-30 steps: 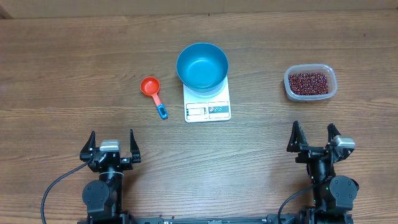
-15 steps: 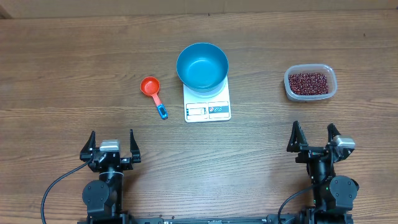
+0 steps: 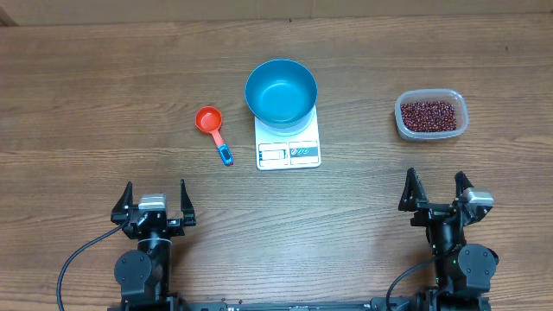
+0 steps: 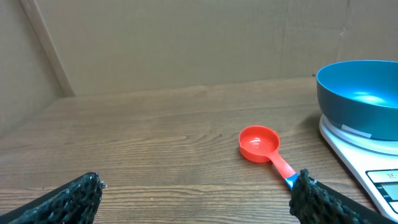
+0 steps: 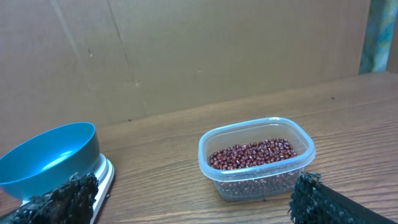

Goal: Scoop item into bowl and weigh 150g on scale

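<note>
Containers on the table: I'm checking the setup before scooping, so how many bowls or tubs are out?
2. The blue bowl sits on the white scale at the centre; the clear tub of beans stands on the table to its right. Nothing seems hidden.

Red scoop [image 4: 260, 142] on the wood table [image 4: 155, 137], just left of blue bowl [image 4: 360, 90] atop white scale [image 4: 356, 151]
</note>
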Controlling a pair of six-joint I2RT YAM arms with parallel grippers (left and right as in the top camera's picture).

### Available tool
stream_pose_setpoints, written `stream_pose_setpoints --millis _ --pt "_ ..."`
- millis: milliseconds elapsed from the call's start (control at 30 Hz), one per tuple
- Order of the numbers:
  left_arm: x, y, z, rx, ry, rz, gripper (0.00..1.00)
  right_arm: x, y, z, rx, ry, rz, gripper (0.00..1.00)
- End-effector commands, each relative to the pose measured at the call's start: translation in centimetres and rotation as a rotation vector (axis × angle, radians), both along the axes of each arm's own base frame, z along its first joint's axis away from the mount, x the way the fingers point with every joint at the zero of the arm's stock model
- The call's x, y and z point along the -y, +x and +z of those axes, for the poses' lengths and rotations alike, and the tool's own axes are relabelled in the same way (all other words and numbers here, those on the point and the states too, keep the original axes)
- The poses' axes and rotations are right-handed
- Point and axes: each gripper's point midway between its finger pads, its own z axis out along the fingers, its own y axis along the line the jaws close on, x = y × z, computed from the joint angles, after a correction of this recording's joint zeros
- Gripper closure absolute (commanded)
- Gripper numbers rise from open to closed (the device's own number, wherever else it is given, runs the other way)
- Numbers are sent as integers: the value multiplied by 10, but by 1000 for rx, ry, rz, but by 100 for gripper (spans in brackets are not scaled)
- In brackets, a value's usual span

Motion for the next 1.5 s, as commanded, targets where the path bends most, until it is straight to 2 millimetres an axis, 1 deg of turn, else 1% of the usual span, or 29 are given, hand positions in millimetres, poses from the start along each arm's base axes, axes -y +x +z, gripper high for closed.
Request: stream_pose_setpoints --millis 0,433,767,833,967,1033,1267,1467 --pt "-2 -1 0 3 19 10 0 0 0 -2 1 4 -4 0" --pt "-2 -1 0 3 18 8 1 -1 0 -2 1 4 1 0" --pt "-2 0 -1 4 -31 12 0 -1 0 -3 0 4 1 0" --pt "-2 0 -2 -4 -50 13 0 -1 0 -3 0 4 0 0" --pt "-2 -2 -8 -77 -72 18 0 -1 0 -2 1 4 1 0" --pt "-2 -3 -7 -107 -75 21 0 -1 0 -3 0 4 1 0" --pt "-6 5 14 -173 -75 40 0 -1 0 -3 0 4 0 0" --pt "-9 26 45 -236 -76 46 0 -1 0 -3 0 3 0 0"
